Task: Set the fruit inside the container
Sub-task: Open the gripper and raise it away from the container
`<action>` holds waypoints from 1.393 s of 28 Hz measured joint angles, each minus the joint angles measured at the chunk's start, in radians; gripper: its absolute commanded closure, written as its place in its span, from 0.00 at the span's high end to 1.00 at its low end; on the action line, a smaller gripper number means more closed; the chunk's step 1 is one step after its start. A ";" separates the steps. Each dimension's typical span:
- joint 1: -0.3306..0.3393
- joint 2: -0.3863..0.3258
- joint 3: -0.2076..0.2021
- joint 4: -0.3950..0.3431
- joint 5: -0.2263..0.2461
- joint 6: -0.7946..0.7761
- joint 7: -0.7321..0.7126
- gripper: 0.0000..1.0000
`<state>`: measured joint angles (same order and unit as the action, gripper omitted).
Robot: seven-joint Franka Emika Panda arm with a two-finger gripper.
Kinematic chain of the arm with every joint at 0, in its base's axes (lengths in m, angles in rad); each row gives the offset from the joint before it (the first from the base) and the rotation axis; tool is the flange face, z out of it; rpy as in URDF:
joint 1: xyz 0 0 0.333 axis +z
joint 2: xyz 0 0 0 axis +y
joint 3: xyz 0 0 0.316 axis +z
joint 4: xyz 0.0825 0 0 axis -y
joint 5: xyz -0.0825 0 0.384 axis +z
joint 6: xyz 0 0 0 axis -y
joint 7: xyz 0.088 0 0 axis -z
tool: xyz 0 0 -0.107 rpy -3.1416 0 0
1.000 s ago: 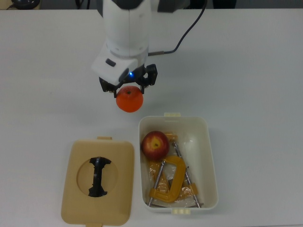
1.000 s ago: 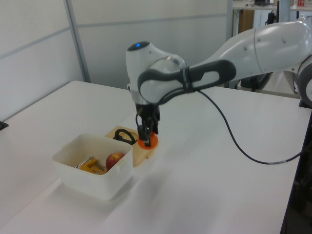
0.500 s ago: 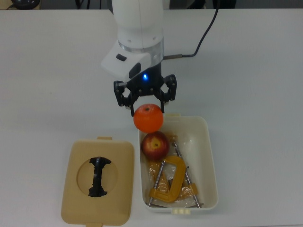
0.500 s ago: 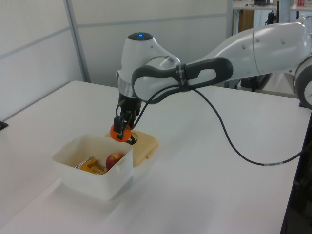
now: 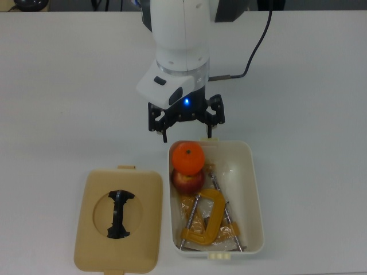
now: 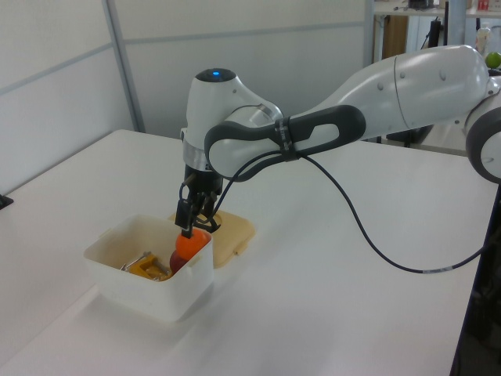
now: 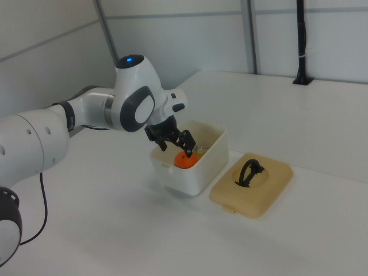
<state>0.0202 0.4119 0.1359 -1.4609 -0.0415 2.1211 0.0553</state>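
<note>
The orange tangerine is inside the white container, at its end nearest the arm. It sits on top of the red apple, which shows only partly beneath it. My gripper hangs open just above that end of the container, its fingers spread wider than the tangerine and holding nothing. In the left view the tangerine shows just below the fingertips, inside the container. The right view shows the tangerine within the container's wall.
Yellow-orange C-clamps fill the rest of the container. A flat tan lid with a black handle lies on the table next to the container, on the top view's left. The white table spreads around them.
The gripper carried the tangerine from over the table to above the container, then opened. The tangerine has dropped out of the fingers onto the apple.
</note>
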 measured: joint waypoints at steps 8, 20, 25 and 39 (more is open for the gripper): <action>-0.010 -0.086 -0.024 0.014 -0.017 -0.270 -0.032 1.00; -0.024 -0.140 -0.124 0.001 -0.018 -0.439 -0.151 1.00; -0.040 -0.136 -0.124 -0.013 -0.017 -0.439 -0.152 1.00; -0.044 -0.136 -0.124 -0.016 -0.017 -0.439 -0.152 1.00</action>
<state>-0.0239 0.2756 0.0120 -1.4773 -0.0584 1.6824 -0.0964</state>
